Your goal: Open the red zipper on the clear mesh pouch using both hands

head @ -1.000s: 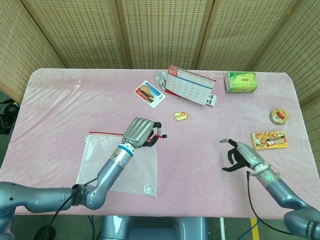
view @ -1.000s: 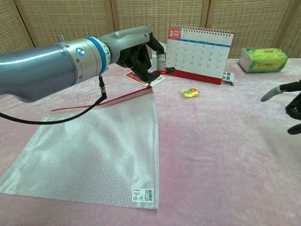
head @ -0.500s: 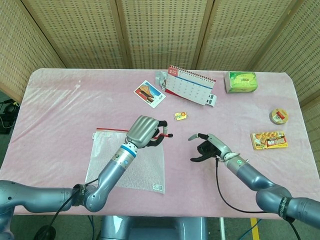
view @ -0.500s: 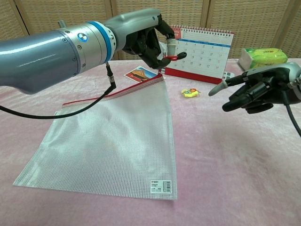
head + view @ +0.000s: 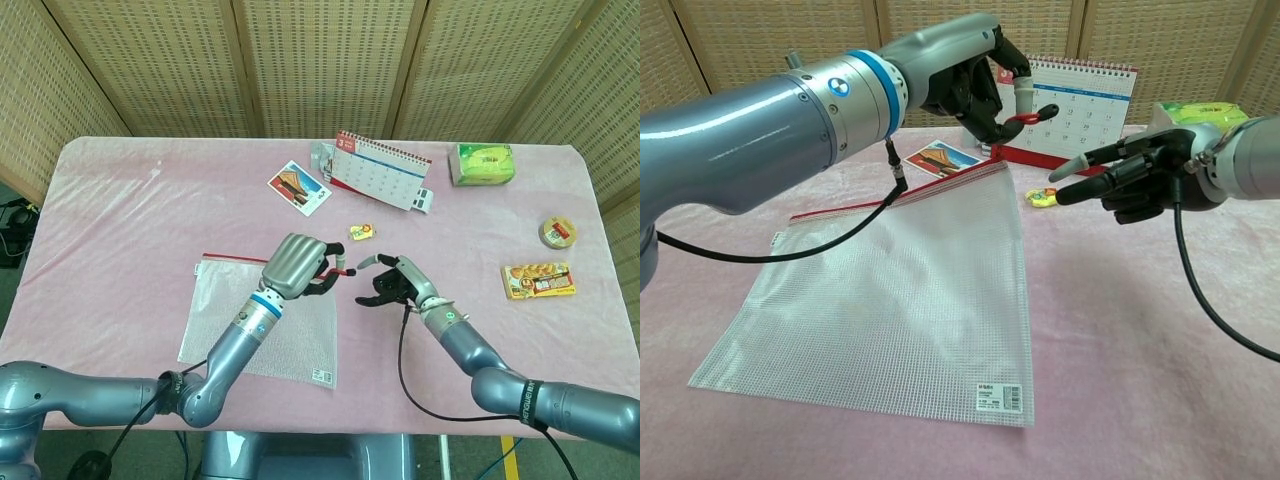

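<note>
The clear mesh pouch (image 5: 262,322) (image 5: 890,300) lies flat on the pink cloth, its red zipper strip (image 5: 232,260) (image 5: 890,197) along the far edge. My left hand (image 5: 298,267) (image 5: 968,83) pinches the red zipper pull (image 5: 343,270) (image 5: 1028,116) at the pouch's right end and lifts that corner a little. My right hand (image 5: 392,283) (image 5: 1132,176) hovers just right of the pull, fingers stretched toward it, holding nothing. A small gap stays between its fingertips and the pull.
A desk calendar (image 5: 380,170), a photo card (image 5: 299,188) and a small yellow item (image 5: 363,232) lie behind the hands. A green tissue pack (image 5: 482,164), a tape roll (image 5: 558,232) and a snack packet (image 5: 538,280) sit at the right.
My left hand has dragged the pouch rightward by the pull. My right hand has swept in from the right front edge to just beside the pull.
</note>
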